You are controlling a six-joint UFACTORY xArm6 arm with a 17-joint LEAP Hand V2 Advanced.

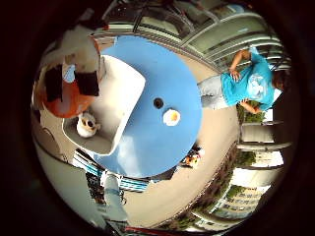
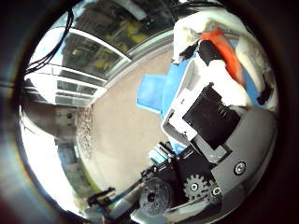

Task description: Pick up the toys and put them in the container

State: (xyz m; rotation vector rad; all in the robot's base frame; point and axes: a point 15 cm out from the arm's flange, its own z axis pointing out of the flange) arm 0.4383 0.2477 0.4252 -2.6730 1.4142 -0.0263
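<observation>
- Take the round blue table [image 1: 147, 147] as a clock dial, with the dark hole [image 1: 158, 103] in its middle as the centre and the white container [image 1: 118, 93] set at nine o'clock.
- The container is a deep, open-topped tub with rounded corners. It stands on the table top and reaches from close to the hole out to the table's edge at nine.
- One small toy, the pale figure [image 1: 87, 125] in white and tan, lies on the container's floor at its outer end, toward eight o'clock. The rest of the container's floor shows bare white.
- The right hand [image 1: 74, 73] is clenched round an orange toy [image 1: 66, 104]. Its white and black fingers wrap over the toy's rounded body, and the thumb side view shows the same orange between them.
- The held toy hangs close to the palm at nine o'clock, at the container's outer rim. Whether it touches that rim cannot be told.
- A fried-egg toy [image 1: 172, 117], white with a yellow middle, lies flat on the blue top just beside the hole, toward four o'clock and well apart from the container.
- A small cluster of colourful toys [image 1: 193, 159] lies on the tan paving [image 1: 162, 196], past the table's edge at five o'clock. What kind they are is too small to tell.
</observation>
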